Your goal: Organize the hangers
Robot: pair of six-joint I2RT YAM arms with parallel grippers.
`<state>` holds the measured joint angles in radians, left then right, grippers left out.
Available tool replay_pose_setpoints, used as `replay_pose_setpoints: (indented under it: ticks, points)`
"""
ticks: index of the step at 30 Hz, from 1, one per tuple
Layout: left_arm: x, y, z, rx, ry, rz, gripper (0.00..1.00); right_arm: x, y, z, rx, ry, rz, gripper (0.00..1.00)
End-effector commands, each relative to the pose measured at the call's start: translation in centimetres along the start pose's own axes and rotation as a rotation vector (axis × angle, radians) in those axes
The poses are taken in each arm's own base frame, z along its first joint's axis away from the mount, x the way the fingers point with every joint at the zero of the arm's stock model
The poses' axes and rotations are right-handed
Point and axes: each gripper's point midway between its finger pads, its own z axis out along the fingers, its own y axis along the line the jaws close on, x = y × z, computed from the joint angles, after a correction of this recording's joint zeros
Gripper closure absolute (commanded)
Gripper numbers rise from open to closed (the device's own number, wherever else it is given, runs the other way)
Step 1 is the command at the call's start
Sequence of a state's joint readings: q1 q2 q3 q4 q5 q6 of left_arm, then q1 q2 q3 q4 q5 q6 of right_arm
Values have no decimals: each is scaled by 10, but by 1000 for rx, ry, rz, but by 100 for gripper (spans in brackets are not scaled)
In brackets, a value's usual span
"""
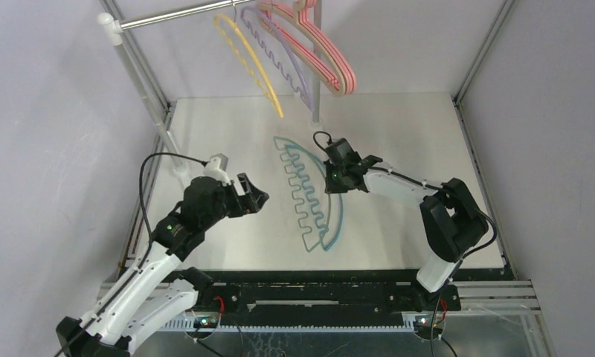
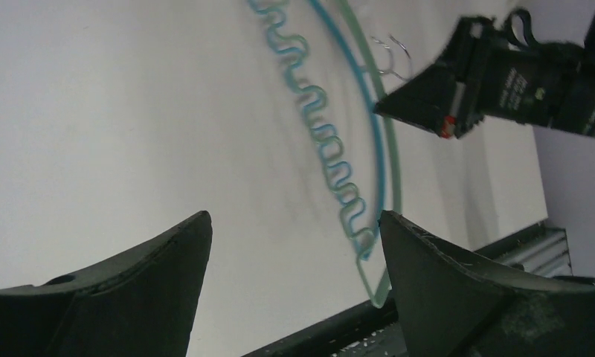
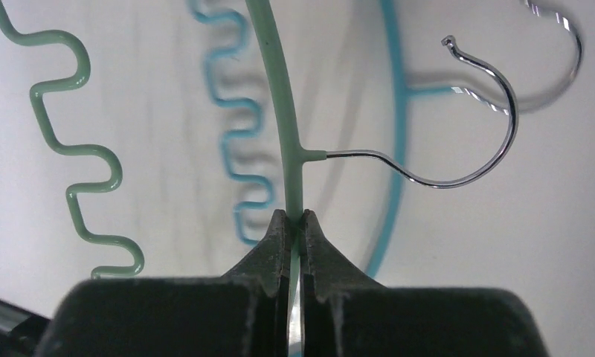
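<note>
Right wrist view: pale green wavy-barred plastic hanger (image 3: 280,111), overlapping a teal twin (image 3: 395,111) on the white table (image 1: 428,149), sits clamped in the right gripper (image 3: 294,219) just short of its wire hook (image 3: 495,149); left gripper (image 1: 256,197) gapes empty, well apart; grasp step, next likely a lift toward the silver rail (image 1: 183,15).

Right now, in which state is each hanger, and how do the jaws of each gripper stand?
green hanger: gripped at its arc
teal hanger: lying on the table, free
yellow hanger: hanging on the rail
lavender hanger: hanging on the rail
pink and tan hangers: hanging on the rail
left gripper: jaws open, empty
right gripper: jaws shut on the green hanger
</note>
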<state>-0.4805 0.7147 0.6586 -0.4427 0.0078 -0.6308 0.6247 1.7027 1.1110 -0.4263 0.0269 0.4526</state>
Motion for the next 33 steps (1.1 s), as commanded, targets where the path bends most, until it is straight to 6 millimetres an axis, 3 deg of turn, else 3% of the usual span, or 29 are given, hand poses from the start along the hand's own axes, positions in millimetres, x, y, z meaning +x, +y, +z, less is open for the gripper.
replay_pose_setpoints:
  ticks: [1,6,14,22,33]
  points:
    - [-24,-43,-5,56,-74,26,13,-54,53,-47,-100,-160,-24,100]
    - [-21,-82,1,126,-47,71,13,-61,74,-53,-125,-174,-44,100]
    - [-20,-134,0,199,-11,151,13,-67,79,-51,-113,-187,-75,100]
    - [-2,-142,13,192,48,209,13,-85,92,-69,-149,-220,-93,100]
    - [2,-146,24,180,64,253,13,-109,123,-108,-234,-253,-121,100]
